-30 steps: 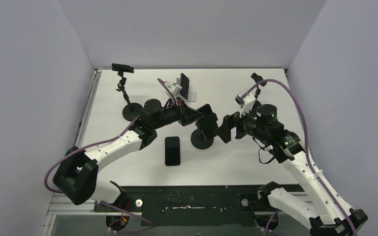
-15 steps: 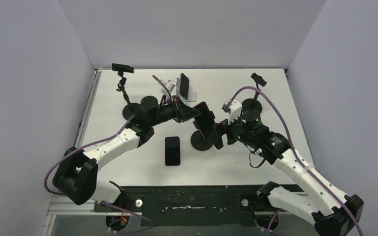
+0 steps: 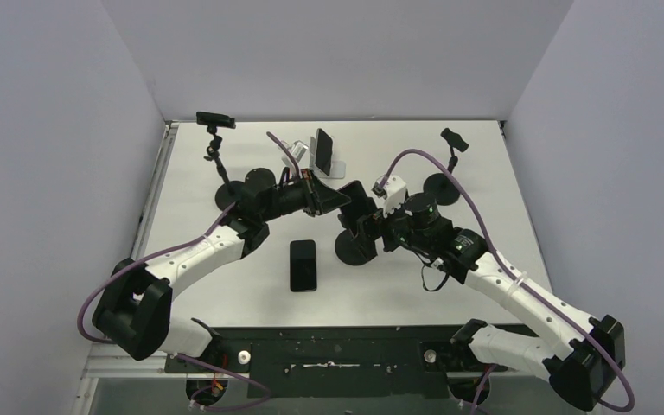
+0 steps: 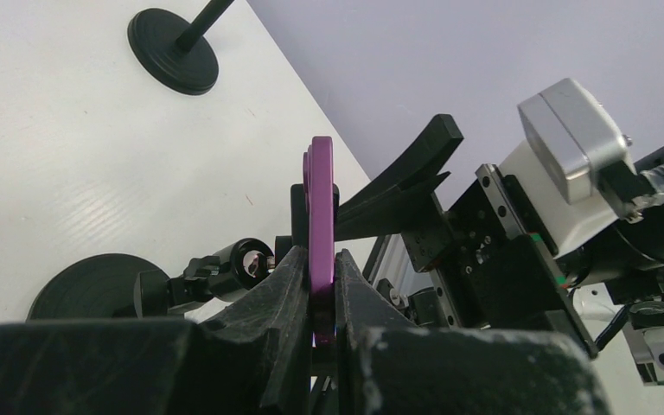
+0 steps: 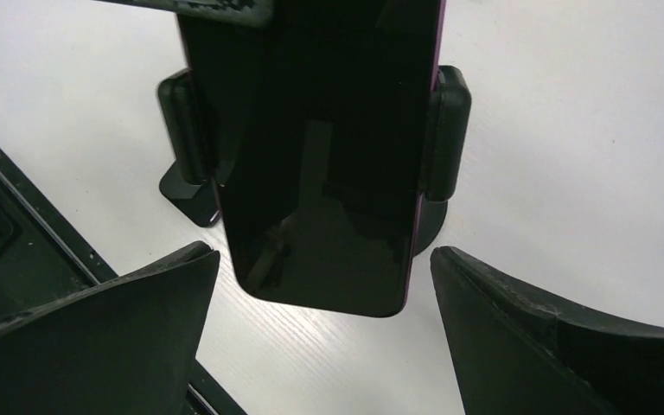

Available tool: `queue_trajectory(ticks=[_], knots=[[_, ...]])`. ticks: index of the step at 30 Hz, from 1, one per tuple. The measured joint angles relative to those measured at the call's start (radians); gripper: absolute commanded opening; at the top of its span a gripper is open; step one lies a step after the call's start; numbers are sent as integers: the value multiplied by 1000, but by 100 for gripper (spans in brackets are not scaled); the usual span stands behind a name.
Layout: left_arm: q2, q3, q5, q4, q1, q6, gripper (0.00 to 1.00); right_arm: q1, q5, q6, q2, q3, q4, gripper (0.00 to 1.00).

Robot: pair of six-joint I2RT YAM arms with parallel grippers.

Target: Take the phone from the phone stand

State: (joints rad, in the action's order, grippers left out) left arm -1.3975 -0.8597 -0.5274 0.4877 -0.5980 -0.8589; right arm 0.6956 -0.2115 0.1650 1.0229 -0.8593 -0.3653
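Purple phone (image 4: 321, 216) clamped edgewise by left fingers (image 4: 278, 290), not yet out of stand (image 5: 447, 130); right fingers (image 5: 112, 328) splayed wide beside stand, bracing nothing. May topple stand when pulled.

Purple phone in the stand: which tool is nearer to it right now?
Left. The left tool is shut on the phone, gripping its edge. The right tool is open, its fingers on either side of the phone's end, not touching.
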Motion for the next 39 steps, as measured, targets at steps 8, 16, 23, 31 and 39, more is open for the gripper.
queue_trajectory(ticks=[8,16,23,31,39], knots=[[-2,1,-19,2,12,-13,0,0,23,-4,28,3,38,97],[-7,0,-27,5,16,-23,0,6,24,-19,-1,64,126,96],[-11,0,-31,10,18,-29,0,19,34,-23,0,83,181,92],[-12,0,-32,10,19,-29,0,46,44,-39,28,90,201,77],[-19,0,-50,18,24,-29,0,70,100,-77,32,88,196,77]])
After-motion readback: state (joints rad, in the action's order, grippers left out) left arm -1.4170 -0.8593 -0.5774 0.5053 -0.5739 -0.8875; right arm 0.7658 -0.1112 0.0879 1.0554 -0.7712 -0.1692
